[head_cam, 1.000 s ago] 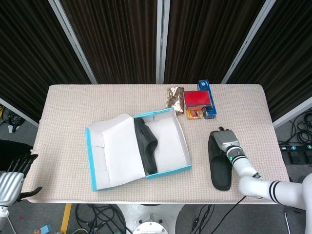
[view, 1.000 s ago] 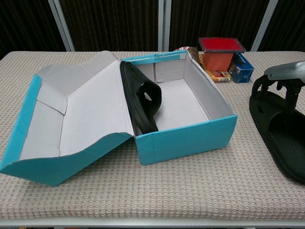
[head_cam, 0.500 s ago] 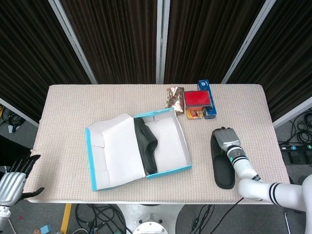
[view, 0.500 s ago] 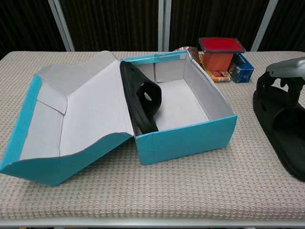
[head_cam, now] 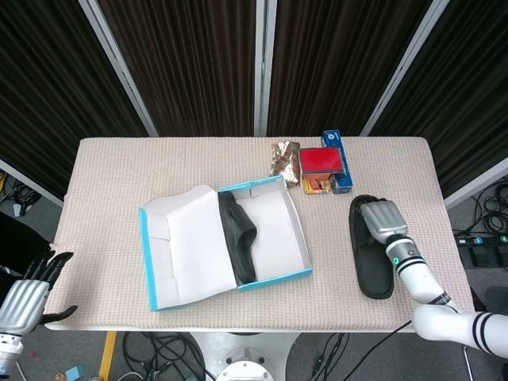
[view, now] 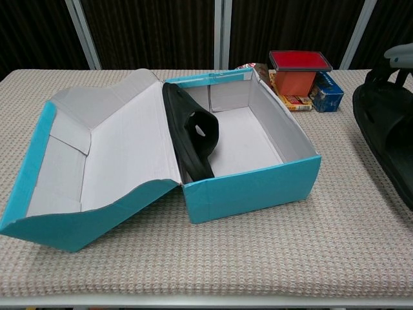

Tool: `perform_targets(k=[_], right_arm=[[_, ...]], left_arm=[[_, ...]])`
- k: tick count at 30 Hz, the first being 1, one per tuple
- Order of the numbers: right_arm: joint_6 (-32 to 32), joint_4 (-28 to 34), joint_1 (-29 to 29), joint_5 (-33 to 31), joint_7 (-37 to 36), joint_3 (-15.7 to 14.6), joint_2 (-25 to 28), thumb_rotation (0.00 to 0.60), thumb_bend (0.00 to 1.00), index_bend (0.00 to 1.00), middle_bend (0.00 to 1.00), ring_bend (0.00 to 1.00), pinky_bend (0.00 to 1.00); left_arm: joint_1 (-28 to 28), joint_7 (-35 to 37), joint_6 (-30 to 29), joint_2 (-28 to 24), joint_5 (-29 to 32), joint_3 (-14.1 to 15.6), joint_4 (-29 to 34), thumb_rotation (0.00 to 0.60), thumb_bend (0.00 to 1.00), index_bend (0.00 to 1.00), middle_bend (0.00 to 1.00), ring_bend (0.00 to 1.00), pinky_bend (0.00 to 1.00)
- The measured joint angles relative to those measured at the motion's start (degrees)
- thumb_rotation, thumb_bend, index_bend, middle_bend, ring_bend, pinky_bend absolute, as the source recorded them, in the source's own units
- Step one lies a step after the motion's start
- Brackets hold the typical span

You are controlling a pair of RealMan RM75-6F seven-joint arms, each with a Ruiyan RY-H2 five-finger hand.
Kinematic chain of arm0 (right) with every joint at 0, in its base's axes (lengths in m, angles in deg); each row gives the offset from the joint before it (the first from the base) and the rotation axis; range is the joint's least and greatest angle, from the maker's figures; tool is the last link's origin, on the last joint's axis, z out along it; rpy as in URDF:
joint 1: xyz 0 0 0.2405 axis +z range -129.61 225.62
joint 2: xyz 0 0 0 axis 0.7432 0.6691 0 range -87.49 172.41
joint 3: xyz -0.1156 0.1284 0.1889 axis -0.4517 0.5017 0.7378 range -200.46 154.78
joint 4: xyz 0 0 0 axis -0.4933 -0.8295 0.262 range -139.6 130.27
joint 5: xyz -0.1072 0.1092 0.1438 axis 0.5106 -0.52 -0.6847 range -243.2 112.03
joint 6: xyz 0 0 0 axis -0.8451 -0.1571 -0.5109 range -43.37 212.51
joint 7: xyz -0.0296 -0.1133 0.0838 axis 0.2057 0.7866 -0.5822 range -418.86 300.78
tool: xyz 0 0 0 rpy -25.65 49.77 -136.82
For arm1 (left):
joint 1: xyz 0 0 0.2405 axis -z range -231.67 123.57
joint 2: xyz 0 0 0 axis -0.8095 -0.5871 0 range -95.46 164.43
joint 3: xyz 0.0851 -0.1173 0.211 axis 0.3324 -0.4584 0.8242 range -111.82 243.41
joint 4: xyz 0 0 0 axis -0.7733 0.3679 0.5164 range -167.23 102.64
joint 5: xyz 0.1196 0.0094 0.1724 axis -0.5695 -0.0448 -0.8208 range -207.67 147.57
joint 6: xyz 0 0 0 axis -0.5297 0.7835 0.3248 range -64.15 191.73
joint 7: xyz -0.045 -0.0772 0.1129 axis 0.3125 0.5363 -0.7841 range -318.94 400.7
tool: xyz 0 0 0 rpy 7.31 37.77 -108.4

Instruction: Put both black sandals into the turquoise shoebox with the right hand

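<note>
The turquoise shoebox (head_cam: 275, 278) (view: 251, 190) lies open at mid-table, its lid folded out to the left. One black sandal (head_cam: 238, 232) (view: 192, 137) stands on edge inside, against the box's left side. The second black sandal (head_cam: 373, 266) (view: 384, 135) is right of the box. My right hand (head_cam: 383, 220) grips its far strap end and holds it tilted, that end raised. In the chest view only a sliver of the right hand (view: 400, 54) shows at the frame edge. My left hand (head_cam: 28, 295) hangs off the table's near-left corner, fingers apart, holding nothing.
Behind the box at the back stand a red container (head_cam: 321, 160) (view: 299, 70), a blue carton (head_cam: 338, 151) (view: 326, 91), a small yellow-red pack (head_cam: 317, 185) and a foil packet (head_cam: 284, 161). The table's right edge runs close to the held sandal.
My right hand has moved up with the second sandal, lifting its strap end. The left hand has drifted slightly sideways. The box and first sandal stay put.
</note>
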State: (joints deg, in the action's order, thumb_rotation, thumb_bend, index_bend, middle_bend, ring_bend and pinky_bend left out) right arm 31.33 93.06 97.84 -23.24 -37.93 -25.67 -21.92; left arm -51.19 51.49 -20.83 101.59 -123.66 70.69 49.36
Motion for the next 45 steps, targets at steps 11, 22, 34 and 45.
perform_targets(k=[11,22,34,45], right_arm=[[-5.07,6.94,-6.45,16.42,-17.83,6.91,7.88,0.6,0.04,0.55,0.54,0.25,0.33],[-3.2,4.37,-6.59,22.9,-31.43,13.31,0.21,0.6,0.04,0.56,0.55,0.25,0.35],[-2.31,-8.45,-4.05,31.53,-51.17,18.12,-12.72,0.6,0.05,0.57,0.55,0.25,0.35],[1.62,-22.13,-0.3,38.46,-68.41,18.63,-17.83,0.6,0.05,0.57,0.55,0.25,0.35]], left_arm=[[-0.2,-1.58,-0.65,-0.42,-0.36,0.15,1.66,0.6,0.13,0.07,0.1,0.0,0.06],[-0.87,-1.23,-1.66,-0.99,0.1,0.02,1.12,0.6,0.13,0.07,0.1,0.0,0.06],[-1.08,-0.14,-1.78,-0.81,1.34,-0.76,-0.67,0.6,0.13,0.07,0.1,0.0,0.06],[-0.79,-0.2,-1.3,-0.68,2.04,-1.36,-1.25,0.6,0.13,0.07,0.1,0.0,0.06]])
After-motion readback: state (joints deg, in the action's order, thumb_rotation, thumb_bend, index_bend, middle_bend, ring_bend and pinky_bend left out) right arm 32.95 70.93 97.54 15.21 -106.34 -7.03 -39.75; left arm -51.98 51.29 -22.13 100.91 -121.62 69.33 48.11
